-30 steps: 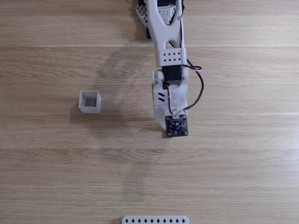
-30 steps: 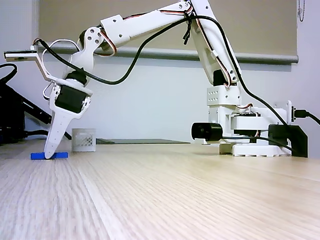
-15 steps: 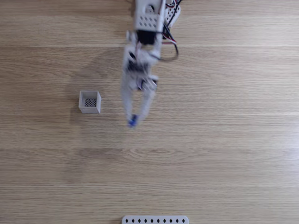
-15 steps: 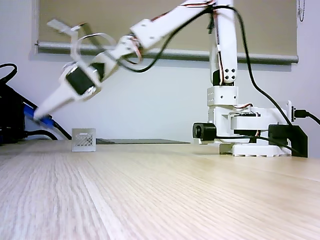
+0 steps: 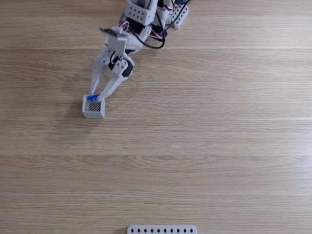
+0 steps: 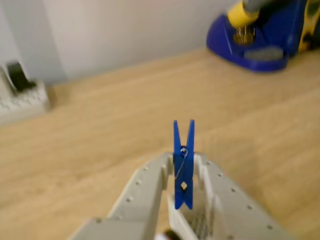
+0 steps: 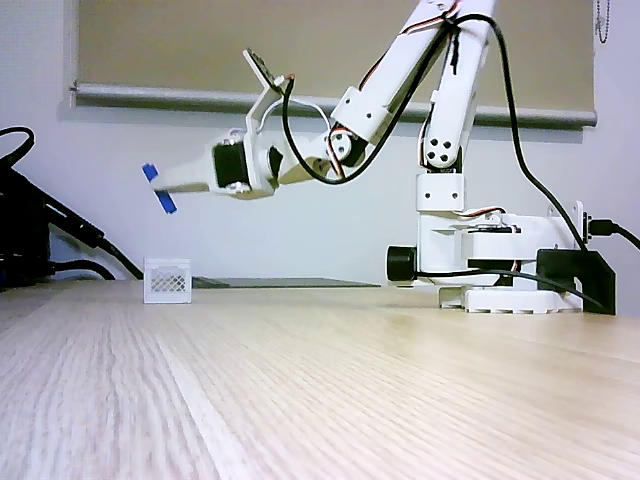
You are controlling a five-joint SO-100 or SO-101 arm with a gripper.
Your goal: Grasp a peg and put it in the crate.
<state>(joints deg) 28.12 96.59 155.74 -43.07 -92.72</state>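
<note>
Peg pinched crosswise between the closed gripper tips, held high in the air above the crate, well clear of its rim in a fixed view. From above, the peg overlaps the crate's far edge. Bare table all around; perforated strip at the near edge.

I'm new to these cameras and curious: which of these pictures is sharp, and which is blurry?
In the wrist view the blue peg is fairly sharp, but the background objects are soft and out of focus. In a fixed view from above, the crate and wood grain look crisp. In the side fixed view the gripper is a bit blurry against the bright wall.
</note>
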